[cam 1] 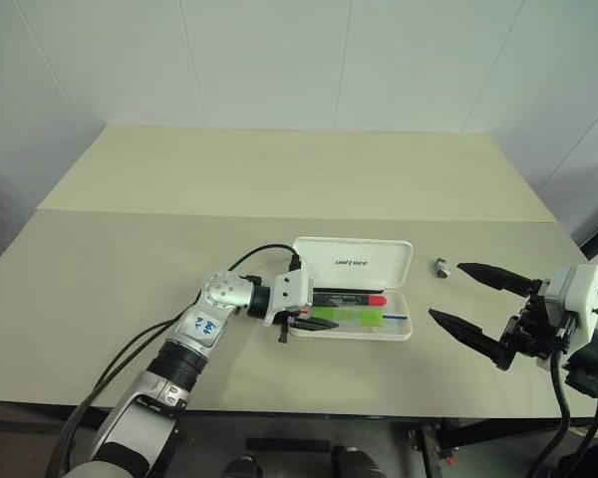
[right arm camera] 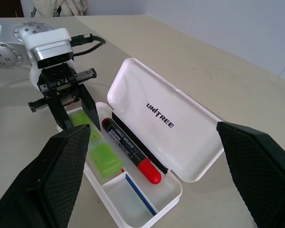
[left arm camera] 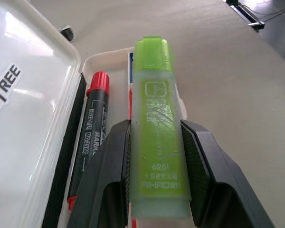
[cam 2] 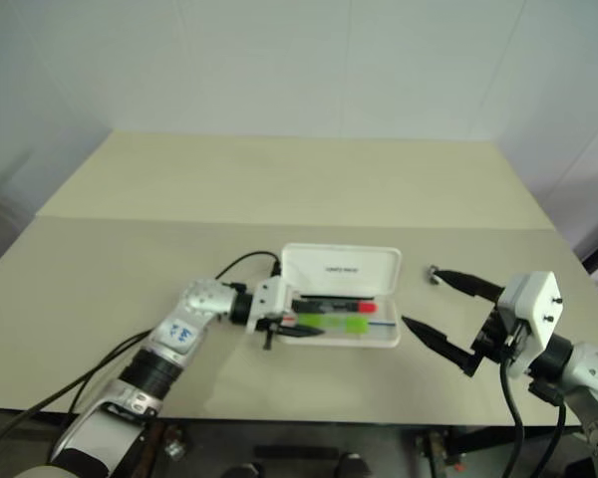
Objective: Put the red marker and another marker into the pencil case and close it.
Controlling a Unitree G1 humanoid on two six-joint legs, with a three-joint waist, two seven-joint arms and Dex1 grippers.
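The left gripper (left arm camera: 156, 156) is clamping the green highlighter (left arm camera: 157, 133) over the open pencil case (cam 1: 354, 261) at frame centre, beside the red marker (cam 1: 349, 298) lying inside. The right gripper (cam 1: 468, 299), lower right, is gaping empty.

Bright, even light falls from overhead, and shadows are faint. Glare whitens the open lid of the white hard plastic case (left arm camera: 23, 95) beside the left gripper (left arm camera: 154, 190). The right gripper's black fingers (right arm camera: 66, 180) loom soft-focused.
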